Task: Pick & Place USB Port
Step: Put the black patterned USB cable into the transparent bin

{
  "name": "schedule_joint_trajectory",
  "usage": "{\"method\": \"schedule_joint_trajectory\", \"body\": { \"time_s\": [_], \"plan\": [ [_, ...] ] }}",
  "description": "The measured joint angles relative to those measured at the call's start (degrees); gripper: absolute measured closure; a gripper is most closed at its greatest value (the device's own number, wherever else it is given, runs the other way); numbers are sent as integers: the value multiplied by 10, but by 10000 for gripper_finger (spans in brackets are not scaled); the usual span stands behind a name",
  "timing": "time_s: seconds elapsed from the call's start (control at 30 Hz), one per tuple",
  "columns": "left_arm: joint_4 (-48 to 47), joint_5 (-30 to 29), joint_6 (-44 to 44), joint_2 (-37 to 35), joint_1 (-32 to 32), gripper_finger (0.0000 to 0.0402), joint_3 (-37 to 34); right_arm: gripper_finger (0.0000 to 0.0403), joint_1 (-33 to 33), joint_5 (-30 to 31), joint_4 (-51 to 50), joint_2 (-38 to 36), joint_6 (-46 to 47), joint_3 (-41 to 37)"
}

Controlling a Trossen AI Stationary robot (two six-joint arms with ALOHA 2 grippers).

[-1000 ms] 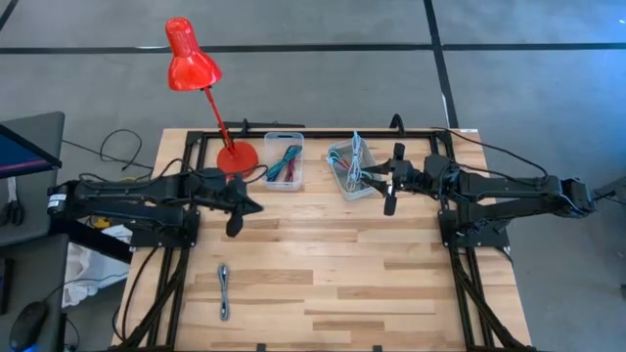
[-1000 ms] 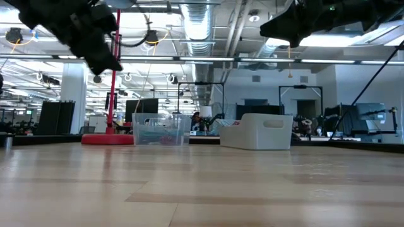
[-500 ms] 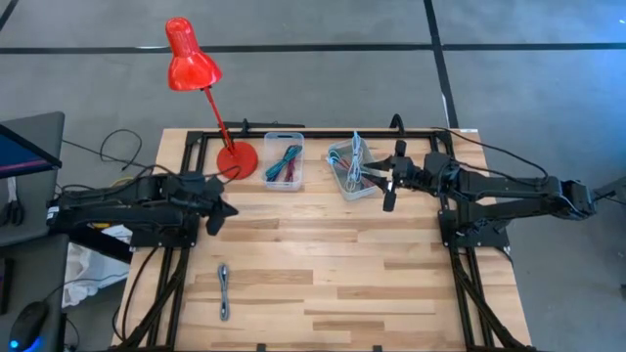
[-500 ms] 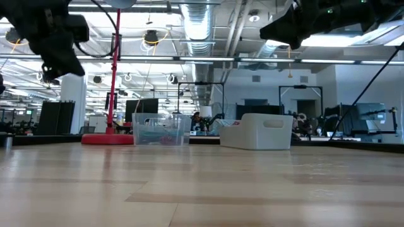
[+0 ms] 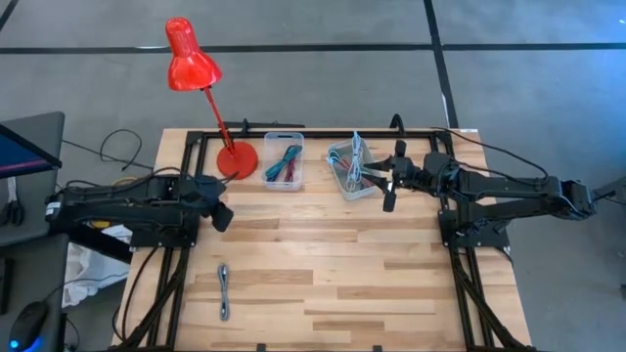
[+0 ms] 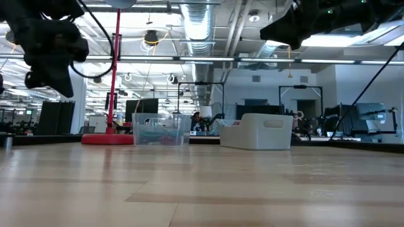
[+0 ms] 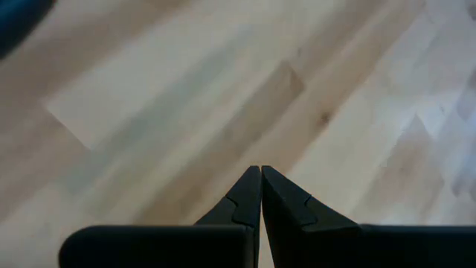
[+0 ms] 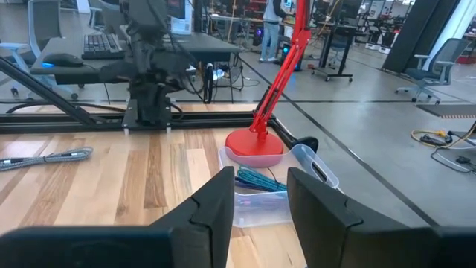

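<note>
Hovering beside the white bin (image 5: 349, 168), the right gripper (image 5: 389, 188) has its fingers parted with nothing between them. Left gripper (image 5: 221, 216) is pinched closed and empty near the table's (image 5: 333, 264) left edge. 1 USB cable (image 5: 223, 291) lies near the front-left.

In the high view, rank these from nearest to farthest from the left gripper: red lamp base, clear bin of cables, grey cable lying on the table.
1. Red lamp base, just behind the left gripper.
2. Grey cable, toward the table's front.
3. Clear bin of cables, behind and toward the centre; close to the cable's distance.
</note>
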Motion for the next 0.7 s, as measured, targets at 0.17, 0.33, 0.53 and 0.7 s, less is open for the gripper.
{"method": "schedule_joint_trajectory", "body": {
  "time_s": [0.17,0.33,0.53,0.7],
  "plan": [
    [-25,47,-25,24,0,389,0,285,0,0,0,0,0,0],
    [-36,0,42,44,0,389,0,285,0,0,0,0,0,0],
    [-21,-128,41,63,8,389,0,285,0,0,0,0,0,0],
    [51,-195,26,82,8,389,0,285,0,0,0,0,0,0]
  ]
}}
